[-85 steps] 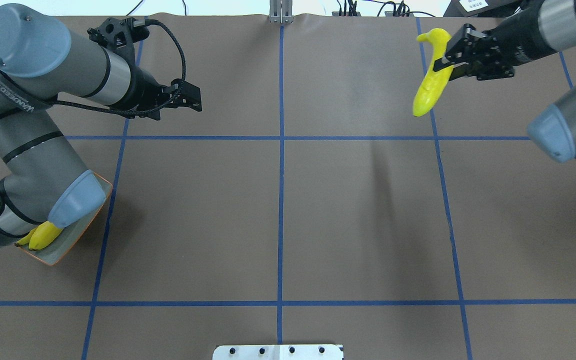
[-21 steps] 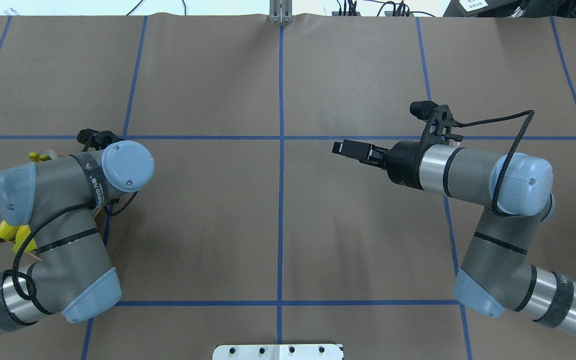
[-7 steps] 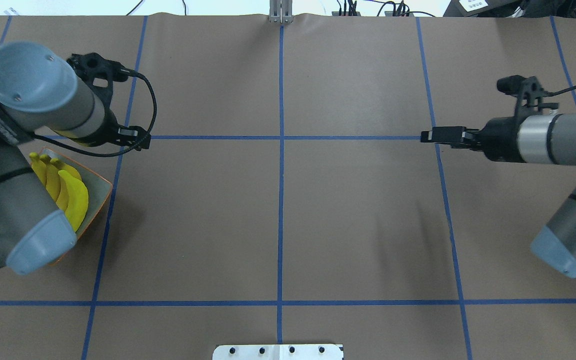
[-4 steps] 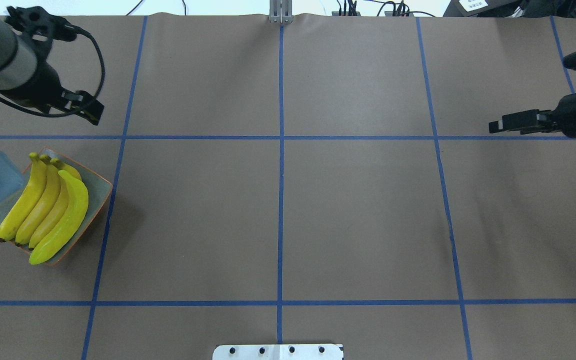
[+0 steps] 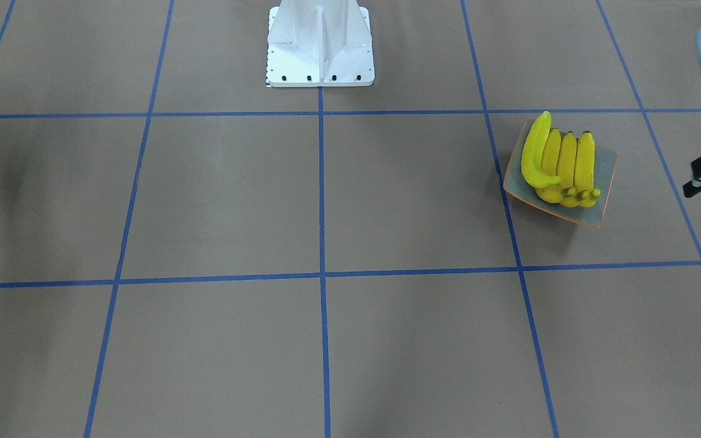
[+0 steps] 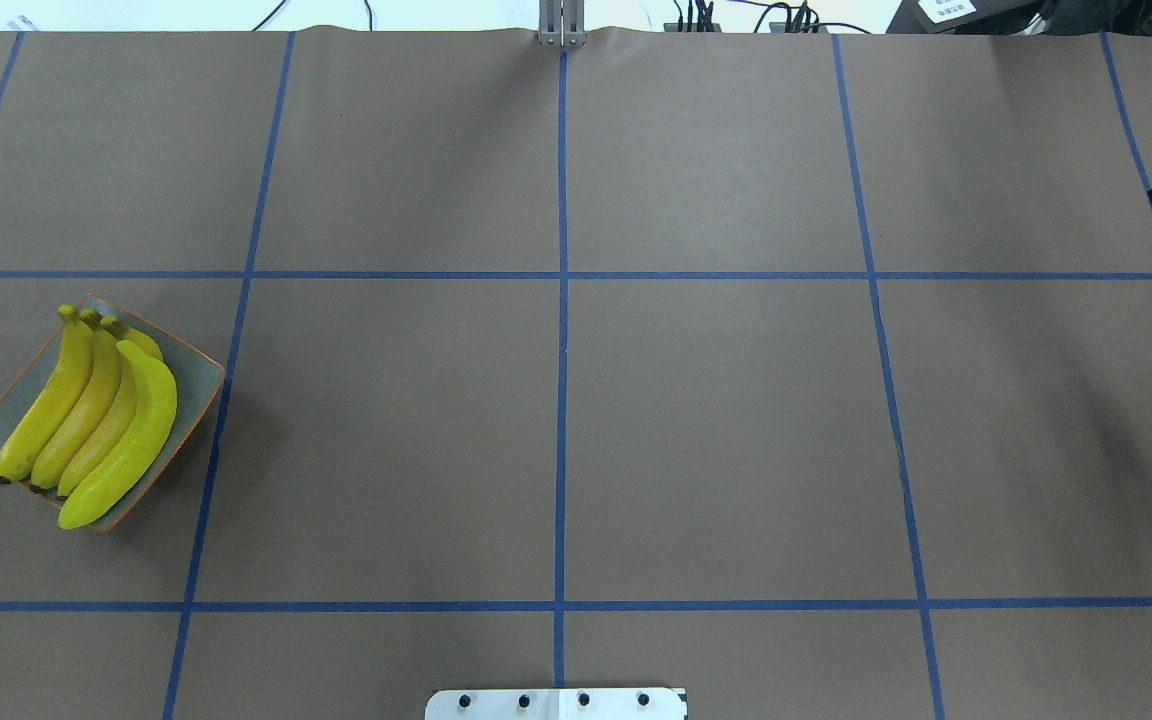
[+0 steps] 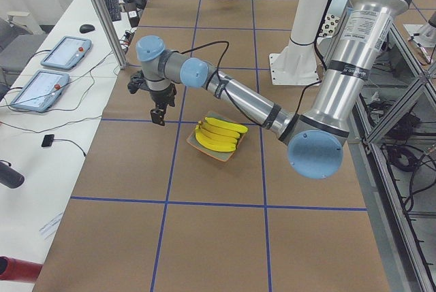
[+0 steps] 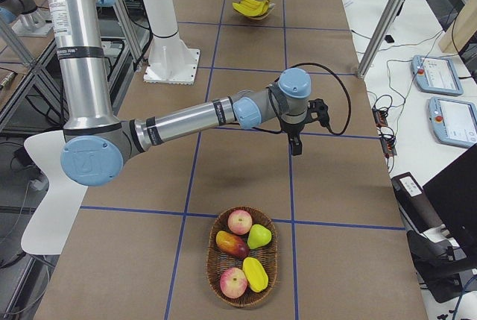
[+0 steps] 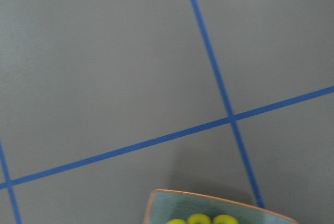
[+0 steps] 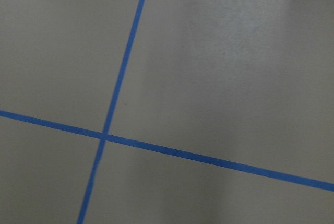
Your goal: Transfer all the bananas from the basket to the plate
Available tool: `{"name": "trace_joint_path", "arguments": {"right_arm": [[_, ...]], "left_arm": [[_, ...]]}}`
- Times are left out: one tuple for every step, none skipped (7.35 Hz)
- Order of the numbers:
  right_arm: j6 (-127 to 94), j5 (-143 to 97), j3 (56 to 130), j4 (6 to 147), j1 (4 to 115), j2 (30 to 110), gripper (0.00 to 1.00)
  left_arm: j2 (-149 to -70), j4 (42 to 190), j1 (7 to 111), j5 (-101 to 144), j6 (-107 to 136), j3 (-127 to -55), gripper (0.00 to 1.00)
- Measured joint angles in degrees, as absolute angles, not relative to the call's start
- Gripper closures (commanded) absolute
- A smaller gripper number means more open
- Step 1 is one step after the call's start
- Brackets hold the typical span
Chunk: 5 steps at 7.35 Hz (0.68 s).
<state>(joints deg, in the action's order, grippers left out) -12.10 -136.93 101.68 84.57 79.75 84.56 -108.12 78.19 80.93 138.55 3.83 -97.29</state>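
All four bananas (image 6: 86, 415) lie side by side on the plate (image 6: 191, 372) at the robot's left end of the surface (image 6: 716, 440), but the brightest one pokes out over the rim, so I think a bump from the left gripper (image 7: 158, 116) hanging near it could knock it off. That gripper and the right gripper (image 8: 296, 147) look tiny or cut off, so I cannot tell if each is spread apart or pressed together. I cannot see under the fruit (image 8: 240, 221) in the far basket (image 8: 212, 264).

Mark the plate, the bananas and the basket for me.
plate (image 6: 194, 378), overhead view, bare grey-blue surface beside the fruit.
bananas (image 6: 101, 415), overhead view, middle of the row.
basket (image 8: 212, 266), exterior right view, left part of its wicker rim.
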Motion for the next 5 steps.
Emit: {"name": "trace_joint_path", "arguments": {"right_arm": [[-9.90, -137.46, 101.76, 86.01, 81.20, 85.63, 0.00], [-8.84, -138.33, 101.75, 86.64, 82.46, 86.47, 0.00], [-8.31, -139.46, 101.64, 86.96, 83.60, 87.07, 0.00], [-7.61, -140.16, 101.64, 87.65, 84.57, 87.50, 0.00], [-6.29, -140.32, 101.80, 88.64, 85.18, 87.99, 0.00]], "left_arm": [[-108.09, 78.25, 82.75, 139.69, 2.03, -95.39, 0.01], [-107.72, 78.26, 83.63, 139.95, 0.05, -94.69, 0.01], [-106.85, 78.33, 83.95, 139.97, -0.98, -94.83, 0.01], [-105.62, 78.37, 84.06, 139.99, -1.48, -95.50, 0.01], [-104.30, 78.37, 84.08, 140.00, -1.67, -96.58, 0.01]]}}
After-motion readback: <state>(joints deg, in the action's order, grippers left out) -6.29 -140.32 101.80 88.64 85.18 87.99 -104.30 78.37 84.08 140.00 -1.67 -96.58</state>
